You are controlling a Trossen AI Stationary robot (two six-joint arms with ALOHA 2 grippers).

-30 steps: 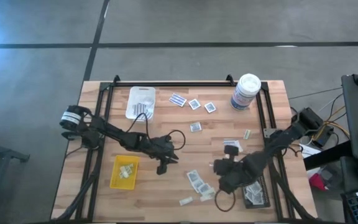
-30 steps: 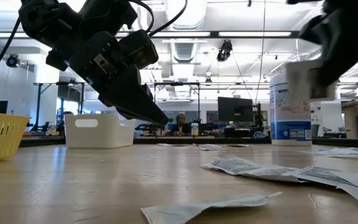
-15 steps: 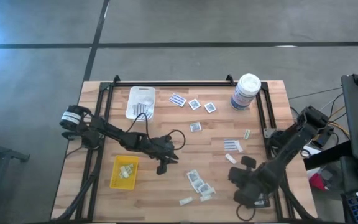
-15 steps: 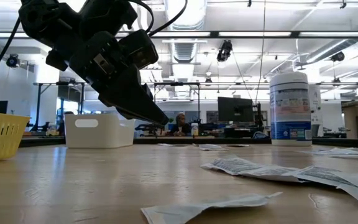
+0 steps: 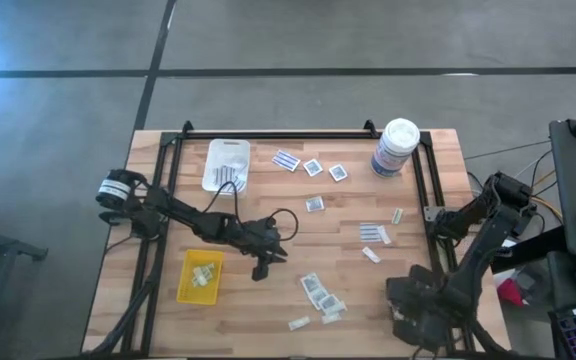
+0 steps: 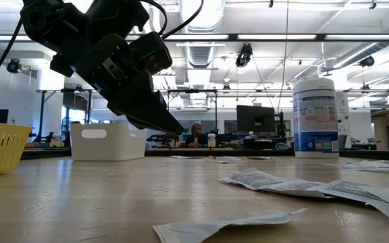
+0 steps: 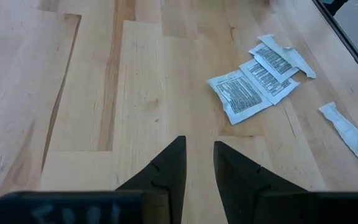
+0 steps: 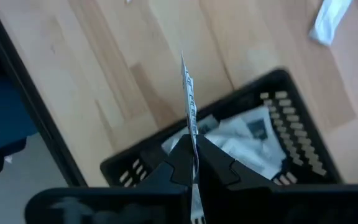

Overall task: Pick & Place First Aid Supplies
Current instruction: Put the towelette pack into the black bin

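Black fingers of the right claw [image 8: 193, 163] pinch a thin printed packet [image 8: 188, 99] edge-on, held above the black tray [image 8: 284, 134] at the desk's near right corner; more white packets [image 8: 244, 134] lie inside that tray. The left claw [image 7: 199, 163] hovers over bare wood near the desk's [image 5: 268, 200] middle, its fingers a narrow gap apart and holding nothing. To its right and nearer the desk's near edge lies a cluster of printed packets [image 7: 257, 81], with a pale narrow strip [image 7: 344, 127] beside them. Farther off are the yellow tray [image 5: 200, 275], the white tray [image 5: 226, 165], blue-striped strips [image 5: 287, 160] and a white canister [image 5: 396, 147].
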